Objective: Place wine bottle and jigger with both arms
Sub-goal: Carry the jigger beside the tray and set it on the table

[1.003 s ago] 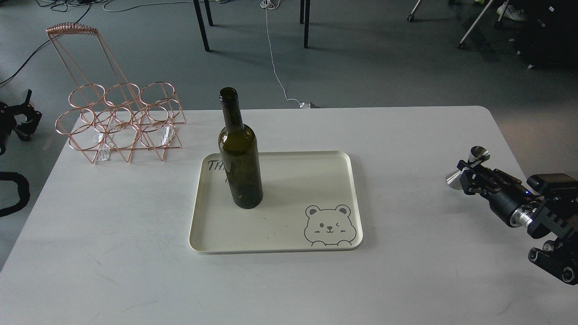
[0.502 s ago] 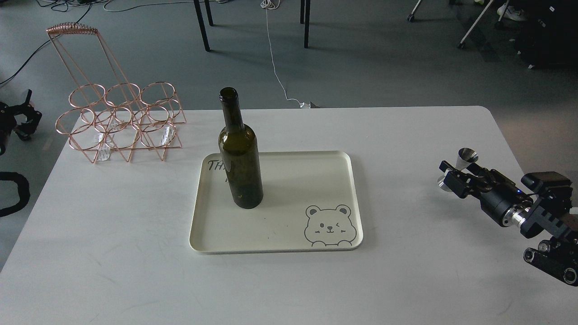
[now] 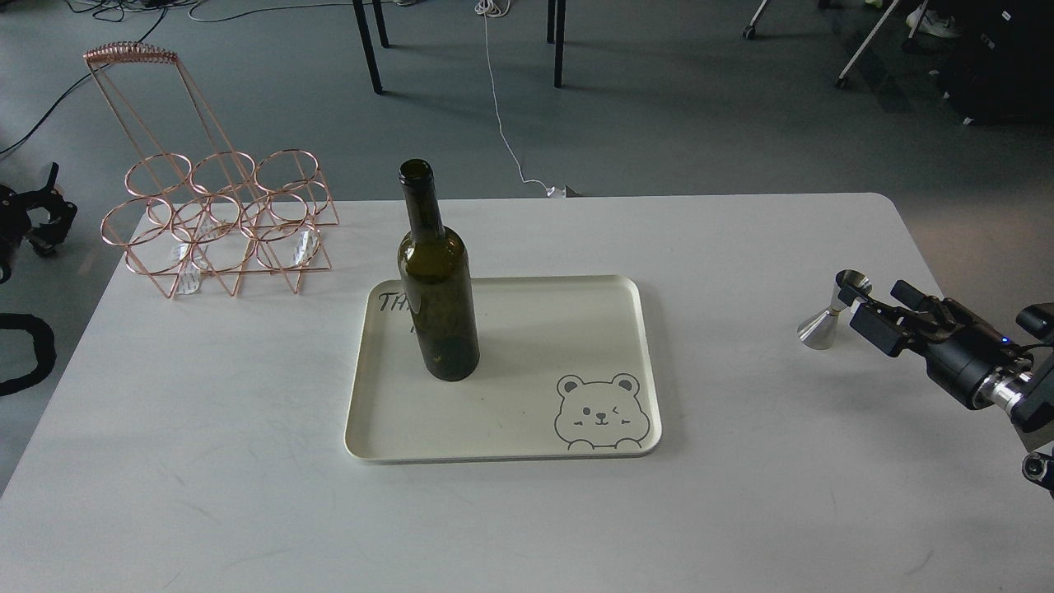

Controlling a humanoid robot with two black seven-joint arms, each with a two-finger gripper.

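Pulled back rightward off the jigger [image 3: 830, 311], right pincer [image 3: 883, 316] now released just beside that shiny steel hourglass standing on the worktop [image 3: 741, 494], arm cut off at the edge; left pincer [image 3: 37, 218] too dark to tell; green bottle [image 3: 436, 280] upright on tray [image 3: 527, 449].

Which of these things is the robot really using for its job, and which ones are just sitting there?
For the job:
- wine bottle, upright on the tray
- jigger, upright on the table
- right gripper, beside the jigger
- left gripper, off at the table's left edge

Just sitting there:
- cream tray with a bear drawing
- copper wire rack
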